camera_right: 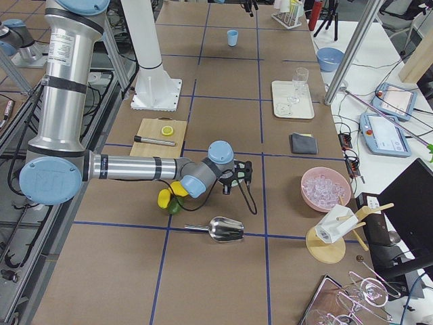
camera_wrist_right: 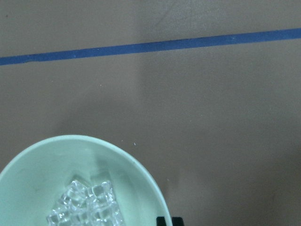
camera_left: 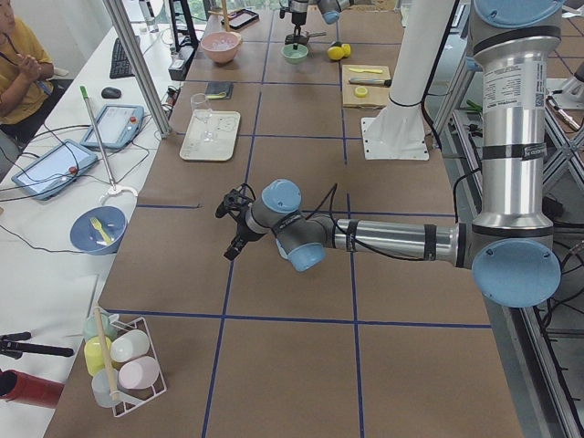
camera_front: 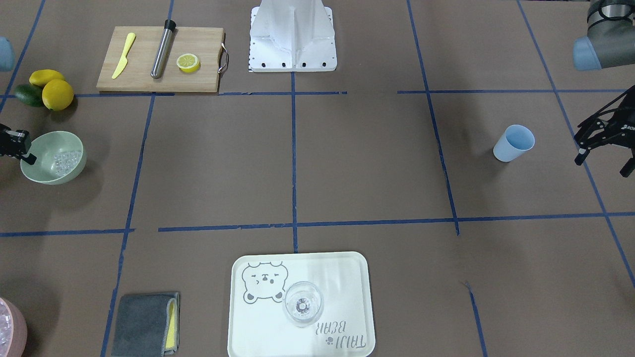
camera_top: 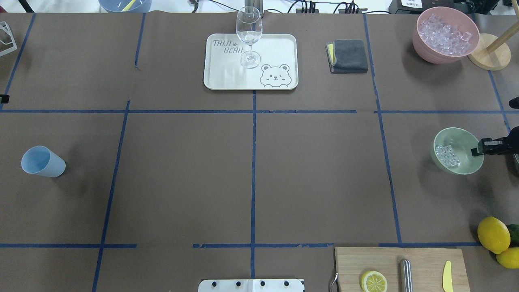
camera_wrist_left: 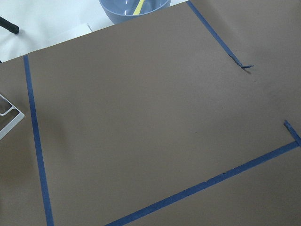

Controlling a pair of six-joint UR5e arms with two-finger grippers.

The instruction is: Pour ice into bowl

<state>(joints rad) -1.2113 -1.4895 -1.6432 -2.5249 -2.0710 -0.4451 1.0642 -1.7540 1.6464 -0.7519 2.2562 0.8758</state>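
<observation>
Brown paper covers the table (camera_top: 182,182), marked into large squares by blue tape (camera_top: 253,162). Far over on my right side stands the pale green bowl (camera_top: 462,140), upright on the paper. A small heap of ice (camera_top: 447,156), clear little cubes, lies inside it against the wall farthest from my right pincer (camera_top: 475,152).

My right pincer grips the bowl's rim. In the wrist view its two black fingertips sit close together on either side of the rim, with only a thin gap between them.

My left pincer (camera_front: 603,167) hangs at the opposite end of the table, its fingers spread apart and holding nothing. A blue cup (camera_top: 42,161) stands near it, and no ice shows inside.

Further along on my right, a pink container (camera_top: 421,44) holds many more cubes. A metal scoop (camera_right: 226,230) lies on the paper near my right arm, in no pincer's grip.

Judging by the handful of ice already in the bowl and the scoop set down, the pour looks done or very nearly so. Little seems left beyond moving my right pincer away from the rim.
</observation>
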